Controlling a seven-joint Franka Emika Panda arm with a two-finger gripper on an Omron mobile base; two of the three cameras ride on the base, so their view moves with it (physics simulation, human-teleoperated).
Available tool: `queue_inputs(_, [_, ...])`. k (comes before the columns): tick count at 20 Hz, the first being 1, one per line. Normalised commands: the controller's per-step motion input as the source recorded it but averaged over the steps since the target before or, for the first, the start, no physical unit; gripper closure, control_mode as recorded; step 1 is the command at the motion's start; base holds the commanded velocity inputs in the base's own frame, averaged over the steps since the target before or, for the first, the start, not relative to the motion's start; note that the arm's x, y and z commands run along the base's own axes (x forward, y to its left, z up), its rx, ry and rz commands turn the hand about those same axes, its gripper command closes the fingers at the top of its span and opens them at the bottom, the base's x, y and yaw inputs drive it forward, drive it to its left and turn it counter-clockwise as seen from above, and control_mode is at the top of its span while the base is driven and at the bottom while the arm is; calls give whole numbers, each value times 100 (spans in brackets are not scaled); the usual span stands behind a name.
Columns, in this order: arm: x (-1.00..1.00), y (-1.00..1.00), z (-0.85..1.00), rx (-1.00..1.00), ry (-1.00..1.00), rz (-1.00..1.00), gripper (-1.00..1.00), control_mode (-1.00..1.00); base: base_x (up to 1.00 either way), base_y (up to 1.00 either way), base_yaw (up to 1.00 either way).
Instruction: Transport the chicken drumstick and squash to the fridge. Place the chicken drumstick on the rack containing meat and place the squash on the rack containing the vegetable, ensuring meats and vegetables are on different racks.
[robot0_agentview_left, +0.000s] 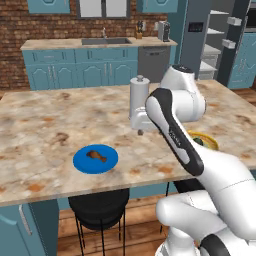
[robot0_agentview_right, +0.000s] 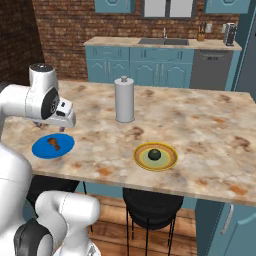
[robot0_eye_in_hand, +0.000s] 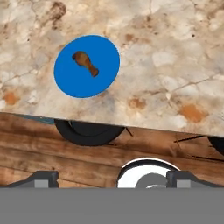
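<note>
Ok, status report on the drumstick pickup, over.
Gripper open, holding nothing, above the counter's near edge. Chicken drumstick lying on the blue plate, untouched. Nothing between hand and plate. Fridge door open across the kitchen.

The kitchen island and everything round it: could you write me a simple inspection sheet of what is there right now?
Surface: marble-look island counter, brown-flecked.
Job's things: chicken drumstick lying on a blue plate near the front edge; a small dark round item, probably the squash, in a yellow-rimmed dish; fridge at the back right with its door open, white shelves showing.
Clutter: a grey cylindrical canister standing upright mid-counter.
Grippers: gripper open, holding nothing, above the counter's front edge with the plate ahead of it.
Cables: nothing seen.
Surroundings: black stools under the counter, teal cabinets, brick wall, sink, wooden floor.
</note>
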Motion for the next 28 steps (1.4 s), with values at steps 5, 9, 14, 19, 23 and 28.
queue_inputs(5, [-5,81,-23,-14,1,9,-100,-100,0,0,0])
queue_inputs(9, [10,35,-29,-11,6,17,-100,-100,0,0,0])
queue_inputs(14, [28,26,-28,-4,13,18,-100,-100,0,0,0])
queue_inputs(19, [33,36,-31,-9,6,18,-100,-100,0,0,0])
queue_inputs(23, [36,23,-39,-8,7,14,-100,-100,0,0,0])
queue_inputs(28, [23,2,-44,0,2,9,-100,-100,0,0,0])
